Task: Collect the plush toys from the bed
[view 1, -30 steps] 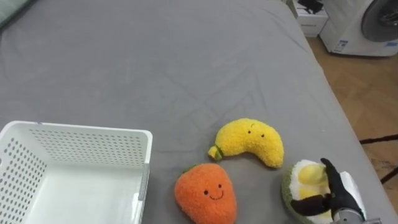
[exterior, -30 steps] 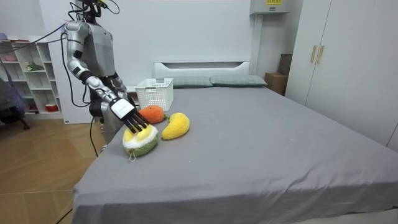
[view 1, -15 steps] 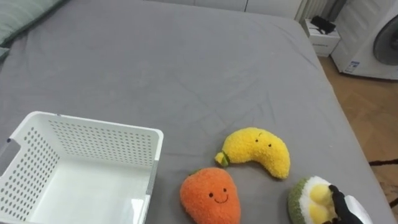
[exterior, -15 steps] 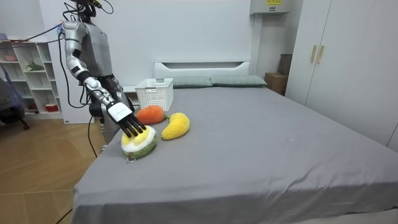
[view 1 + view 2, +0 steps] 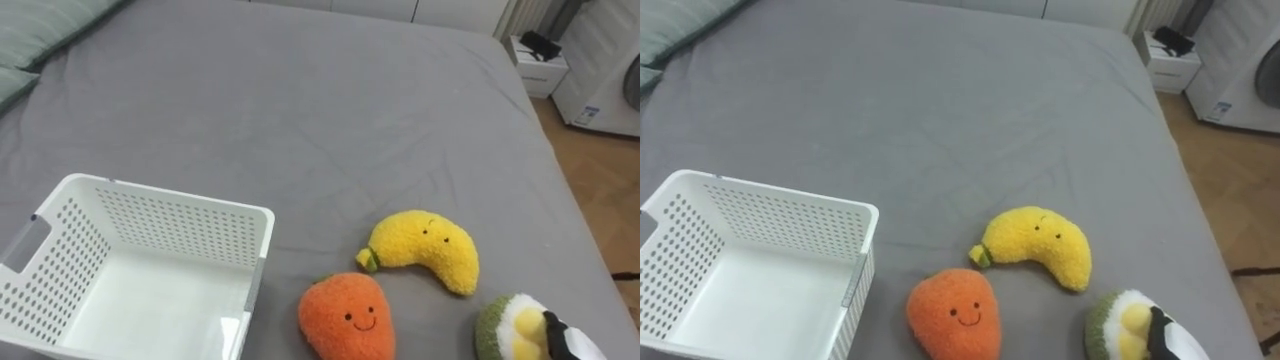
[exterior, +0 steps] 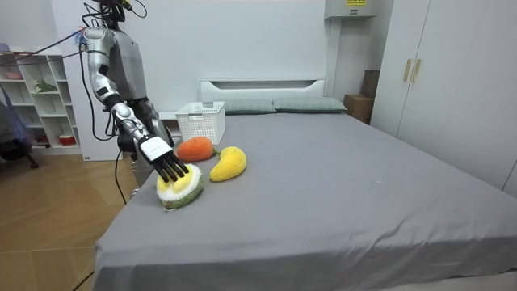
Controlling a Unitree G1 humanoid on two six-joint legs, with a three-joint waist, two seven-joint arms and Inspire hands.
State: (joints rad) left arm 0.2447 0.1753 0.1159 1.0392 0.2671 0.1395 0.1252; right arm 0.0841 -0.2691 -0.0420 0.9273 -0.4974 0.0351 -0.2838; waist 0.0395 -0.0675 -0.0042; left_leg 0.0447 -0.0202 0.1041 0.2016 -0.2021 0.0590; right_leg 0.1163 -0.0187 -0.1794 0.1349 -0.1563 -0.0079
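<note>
Three plush toys lie on the grey bed [image 5: 300, 110]: a yellow banana [image 5: 430, 248], an orange round one with a face [image 5: 347, 317], and a green, white and yellow one [image 5: 505, 325] near the bed's edge. My right hand [image 5: 570, 343] rests on top of the green toy with its dark fingers laid fairly straight across it, as the room view shows at the hand [image 6: 166, 164] and the toy [image 6: 182, 190]. The white perforated basket [image 5: 170, 195] stands empty to the left of the orange toy.
Pillows [image 5: 40, 30] lie at the far left corner of the bed. The bed's edge runs down the right, with wooden floor [image 5: 600, 170] beyond it. In the room view I stand at the bed's side, by shelves [image 6: 40, 89].
The eye view has shifted, so basket and toys sit further right and the toys a little lower. My right hand stays on the green toy, which has slid slightly toward the bed's edge.
</note>
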